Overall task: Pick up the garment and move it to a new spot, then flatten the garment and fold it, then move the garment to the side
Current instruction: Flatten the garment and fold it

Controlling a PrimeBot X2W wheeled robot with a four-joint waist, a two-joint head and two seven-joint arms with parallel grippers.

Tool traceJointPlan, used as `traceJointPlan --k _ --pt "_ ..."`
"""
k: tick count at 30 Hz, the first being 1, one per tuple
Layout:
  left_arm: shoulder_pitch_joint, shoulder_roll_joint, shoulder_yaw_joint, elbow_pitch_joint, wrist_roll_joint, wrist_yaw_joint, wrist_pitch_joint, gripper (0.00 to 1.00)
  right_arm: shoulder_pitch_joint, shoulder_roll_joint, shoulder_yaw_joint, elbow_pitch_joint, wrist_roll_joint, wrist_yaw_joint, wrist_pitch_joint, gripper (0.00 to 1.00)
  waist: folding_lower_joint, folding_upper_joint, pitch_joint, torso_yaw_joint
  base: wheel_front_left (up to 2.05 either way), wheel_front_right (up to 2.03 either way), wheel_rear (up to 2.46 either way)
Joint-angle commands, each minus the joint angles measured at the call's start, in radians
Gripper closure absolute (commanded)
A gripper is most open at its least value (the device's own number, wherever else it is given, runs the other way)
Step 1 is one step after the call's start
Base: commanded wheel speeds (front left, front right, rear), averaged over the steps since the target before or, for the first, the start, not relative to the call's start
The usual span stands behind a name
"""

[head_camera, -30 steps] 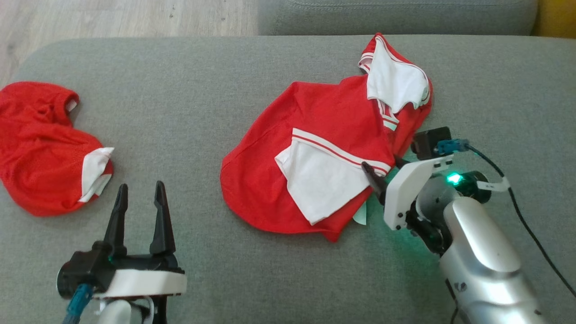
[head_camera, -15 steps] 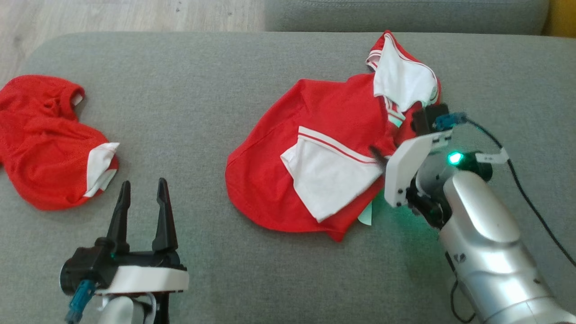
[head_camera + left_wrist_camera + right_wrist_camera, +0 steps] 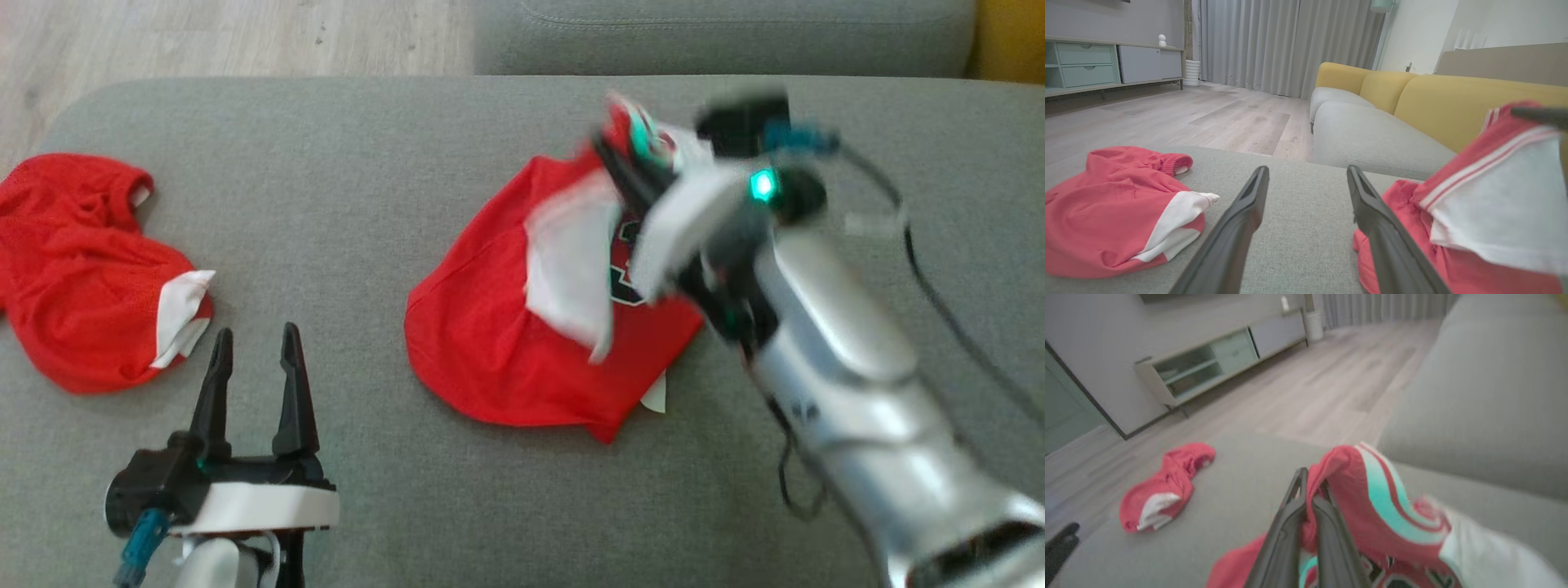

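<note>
Since a sec ago the right claw (image 3: 1313, 478) has swung up & away from the robot, dragging the top edge of the garment (image 3: 506, 351) w/ it. Head view is badly motion-blurred around that claw, so the fingertips are hard to see there. Wrist cam shows them pinched tight on a red fold w/ white/teal trim. Front print is partly hidden by the arm, unreadable. Rest of the garment trails from the claw down onto the grey sofa cushion (image 3: 367, 204). Left claw (image 3: 255, 335) is wide open, empty, well apart from it. 2nd red garment (image 3: 73, 269) lies far left, cut off by the frame edge.
</note>
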Motion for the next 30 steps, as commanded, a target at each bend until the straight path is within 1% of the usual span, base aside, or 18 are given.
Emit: traceJointPlan --k 1,4,6,7,9,12,15,17,20,23,24,25,27,28,30 --pt "-0.029 0.006 0.043 -0.038 0.012 0.004 -0.01 0.0 -0.102 0.021 0.031 -0.068 0.023 0.008 -0.037 1.0 0.0 0.0 -0.004 -0.005 0.0 0.0 0.0" --pt "-0.024 0.004 0.043 -0.044 0.013 0.005 -0.01 0.0 -0.154 0.021 0.047 -0.093 0.074 0.008 -0.037 1.0 0.0 0.0 -0.01 -0.009 0.0 0.0 0.0" --pt "-0.019 0.003 0.042 -0.048 0.013 0.006 -0.01 0.0 -0.151 0.017 0.039 -0.111 0.091 0.008 0.01 1.0 0.0 0.0 -0.014 -0.011 0.0 0.0 0.0" --pt "-0.016 0.002 0.042 -0.05 0.013 0.007 -0.01 0.0 -0.135 0.0 0.04 -0.129 0.097 0.008 0.046 1.0 0.0 0.0 -0.015 -0.012 0.0 0.0 0.0" --pt "-0.01 0.001 0.042 -0.054 0.013 0.008 -0.01 0.0 -0.079 -0.065 0.03 -0.181 0.111 0.008 0.125 1.0 0.0 0.0 -0.016 -0.014 0.0 0.0 0.0" --pt "0.001 0.001 0.051 -0.06 0.01 0.009 -0.01 0.0 0.04 -0.202 -0.031 -0.265 0.106 0.008 0.233 1.0 0.0 0.0 -0.017 -0.022 0.0 0.0 0.0" --pt "0.006 0.002 0.063 -0.068 0.007 0.012 -0.01 0.0 0.16 -0.312 -0.165 -0.325 0.067 0.008 0.293 1.0 0.0 0.0 -0.011 -0.035 0.0 0.0 0.0" --pt "0.005 0.004 0.069 -0.071 0.006 0.014 -0.01 0.0 0.225 -0.357 -0.259 -0.35 0.008 0.008 0.314 1.0 0.0 0.0 -0.006 -0.044 0.0 0.0 0.0" --pt "0.0 0.005 0.077 -0.076 0.006 0.016 -0.01 0.0 0.294 -0.373 -0.368 -0.37 -0.097 0.008 0.318 1.0 0.0 0.0 0.005 -0.058 0.0 0.0 0.0" --pt "-0.011 0.005 0.077 -0.074 0.007 0.014 -0.01 0.0 0.33 -0.344 -0.442 -0.345 -0.182 0.008 0.291 1.0 0.0 0.0 0.016 -0.063 0.0 0.0 0.0" --pt "-0.015 0.005 0.076 -0.073 0.007 0.013 -0.01 0.0 0.335 -0.325 -0.463 -0.33 -0.201 0.008 0.275 1.0 0.0 0.0 0.019 -0.065 0.0 0.0 0.0" --pt "-0.015 0.005 0.076 -0.073 0.007 0.013 -0.01 0.0 0.335 -0.325 -0.463 -0.33 -0.201 0.008 0.275 1.0 0.0 0.0 0.019 -0.065 0.0 0.0 0.0" --pt "-0.021 0.005 0.074 -0.069 0.008 0.011 -0.01 0.0 0.334 -0.29 -0.517 -0.292 -0.255 0.008 0.226 1.0 0.0 0.0 0.025 -0.067 0.0 0.0 0.0" --pt "-0.024 0.004 0.073 -0.067 0.009 0.011 -0.01 0.0 0.33 -0.271 -0.542 -0.271 -0.286 0.008 0.195 0.0 0.0 0.0 0.027 -0.067 0.0 0.0 0.0" --pt "-0.027 0.004 0.07 -0.061 0.011 0.009 -0.01 0.0 0.328 -0.24 -0.572 -0.231 -0.349 0.008 0.144 0.0 0.0 0.0 0.027 -0.065 0.0 0.0 0.0"
